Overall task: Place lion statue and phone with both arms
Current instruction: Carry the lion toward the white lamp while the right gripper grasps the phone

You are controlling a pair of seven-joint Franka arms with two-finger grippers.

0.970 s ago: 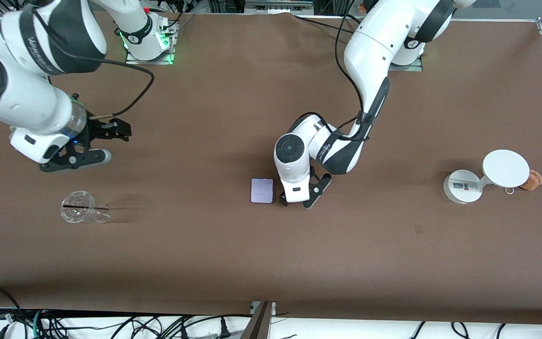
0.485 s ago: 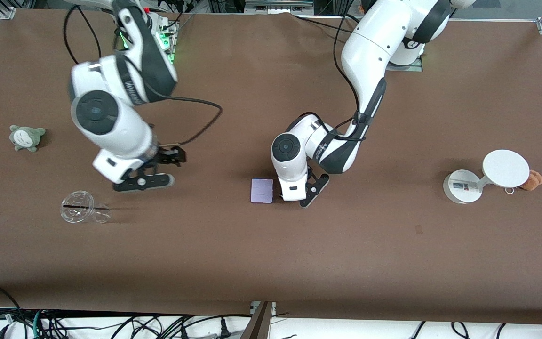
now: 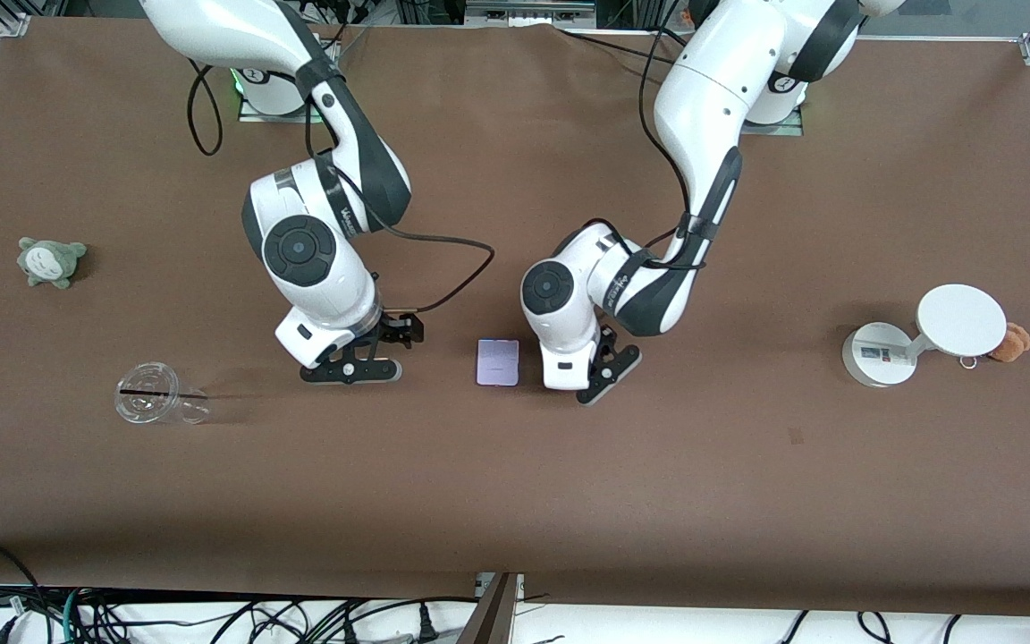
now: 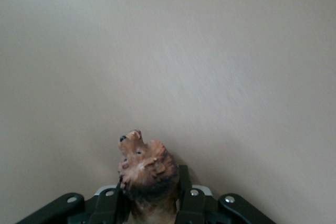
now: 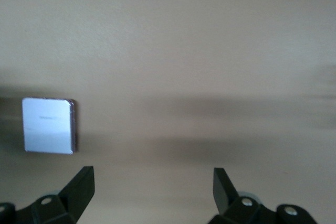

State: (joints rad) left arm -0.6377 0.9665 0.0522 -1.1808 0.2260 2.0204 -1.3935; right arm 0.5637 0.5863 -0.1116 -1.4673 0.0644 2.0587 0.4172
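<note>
— Where's the phone (image 3: 497, 362)?

— Flat on the brown table (image 3: 515, 483), pale face up, between the 2 grippers. The left gripper (image 3: 598, 380) is just beside it, toward the left arm's end, down low at the tabletop.

— Holding anything?

— Yes, the lion statue (image 4: 145, 174). Its wrist view shows the 2 fingers (image 4: 113, 205) pinched on the orange-brown body, the head poking out past the tips.

— And the right gripper (image 3: 352, 368)?

— Well above the table, toward the right arm's end from the phone, a small gap between them. Its fingers (image 5: 79, 184) are spread wide with nothing in them; the phone shows ahead of one fingertip.

— Anything else around?

— A clear plastic cup (image 3: 157, 395) on its side and a grey-green plush (image 3: 50, 260) toward the right arm's end; a white stand (image 3: 922, 338) with a tan plush (image 3: 1011, 343) touching it toward the left arm's end.
</note>
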